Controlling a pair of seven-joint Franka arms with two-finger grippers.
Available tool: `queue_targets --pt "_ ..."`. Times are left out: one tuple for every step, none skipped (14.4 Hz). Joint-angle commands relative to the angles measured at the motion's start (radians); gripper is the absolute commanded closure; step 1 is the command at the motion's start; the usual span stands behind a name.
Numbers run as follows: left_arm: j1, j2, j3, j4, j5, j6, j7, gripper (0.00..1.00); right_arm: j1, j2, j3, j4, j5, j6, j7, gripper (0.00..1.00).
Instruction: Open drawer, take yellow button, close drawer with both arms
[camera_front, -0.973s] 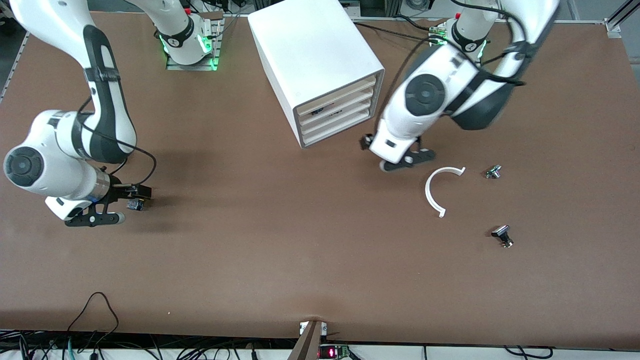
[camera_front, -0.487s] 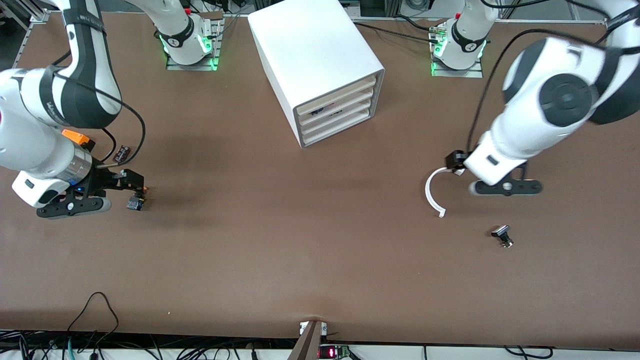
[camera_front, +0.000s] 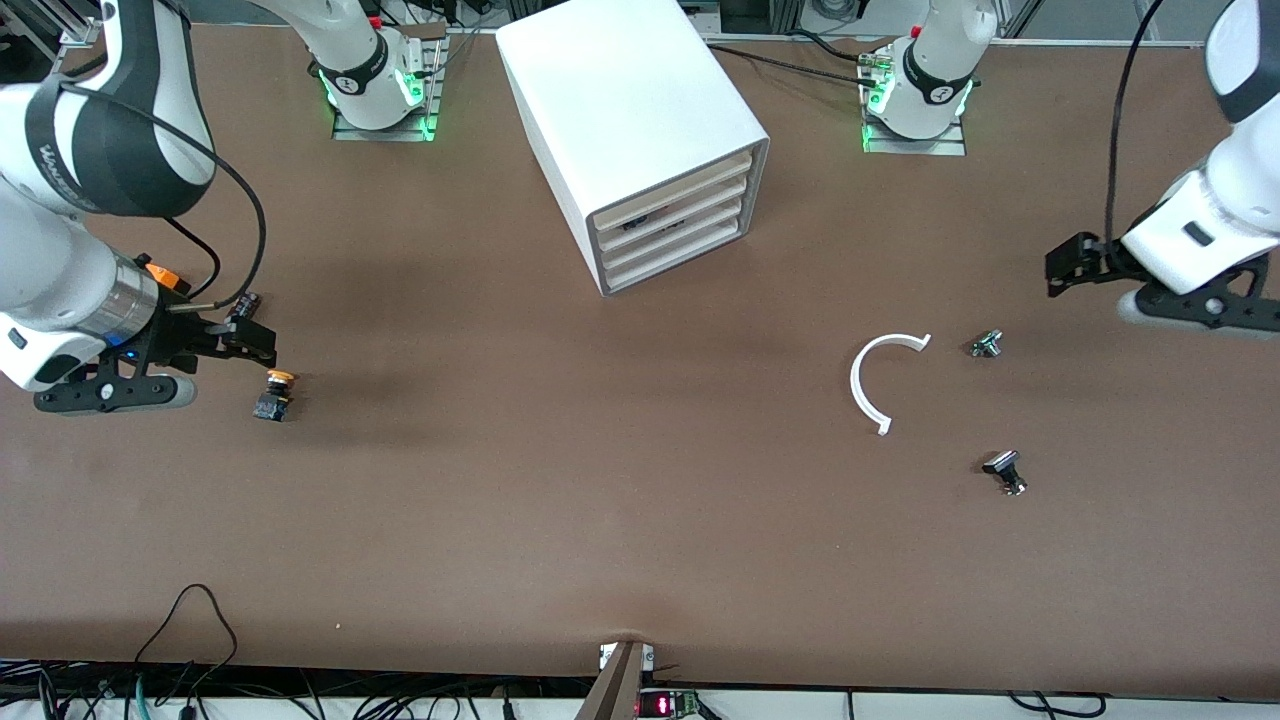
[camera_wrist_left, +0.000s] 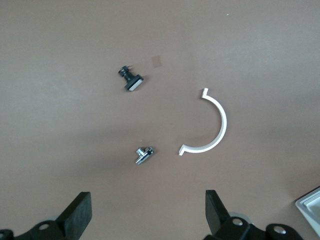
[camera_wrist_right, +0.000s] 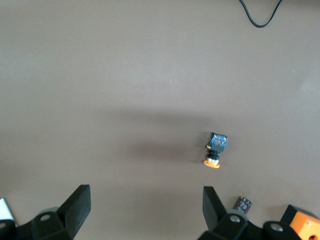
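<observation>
The button (camera_front: 274, 393), with orange-red cap, black body and blue base, lies on its side on the table toward the right arm's end; it also shows in the right wrist view (camera_wrist_right: 216, 149). My right gripper (camera_front: 105, 392) hangs open and empty beside it, apart from it, with its fingertips (camera_wrist_right: 80, 202) wide apart. The white cabinet (camera_front: 625, 100) stands at the table's middle back, its top drawer (camera_front: 672, 185) pushed in level with the lower ones. My left gripper (camera_front: 1205, 305) is open and empty over the table's left-arm end; its fingertips (camera_wrist_left: 82, 210) are wide apart.
A white C-shaped arc (camera_front: 872, 380), a small silver part (camera_front: 987, 344) and a black-capped silver button (camera_front: 1004, 470) lie toward the left arm's end. An orange box (camera_wrist_right: 305, 227) and a small dark part (camera_wrist_right: 243, 204) lie by the right gripper.
The left arm swung from in front of the cabinet out to its end of the table. The right gripper drew back from the button, which stayed put.
</observation>
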Motion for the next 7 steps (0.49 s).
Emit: queue_targets --pt "-0.034 -0.048 0.035 -0.066 -0.014 0.012 0.023 0.00 -0.057 -0.078 0.077 -0.001 -0.022 -0.092 0.041 0.01" --pt "-0.029 -0.048 0.035 -0.064 -0.013 0.015 0.022 0.00 -0.124 -0.090 0.150 0.001 -0.027 -0.113 0.064 0.01" --pt "-0.025 -0.048 0.035 -0.066 -0.014 0.015 0.014 0.00 -0.192 -0.116 0.229 -0.001 -0.060 -0.124 0.098 0.01" --pt "-0.022 -0.048 0.035 -0.064 -0.014 0.018 0.014 0.00 -0.253 -0.150 0.308 -0.001 -0.094 -0.144 0.139 0.01" --pt "-0.022 -0.048 0.035 -0.064 -0.016 0.020 0.014 0.00 -0.309 -0.171 0.368 -0.004 -0.104 -0.178 0.173 0.01" --pt "-0.022 -0.049 0.035 -0.064 -0.016 0.020 0.014 0.00 -0.350 -0.181 0.415 -0.002 -0.104 -0.202 0.197 0.01" --pt "-0.020 -0.049 0.035 -0.064 -0.016 0.018 0.016 0.00 -0.375 -0.205 0.439 -0.007 -0.105 -0.209 0.205 0.01"
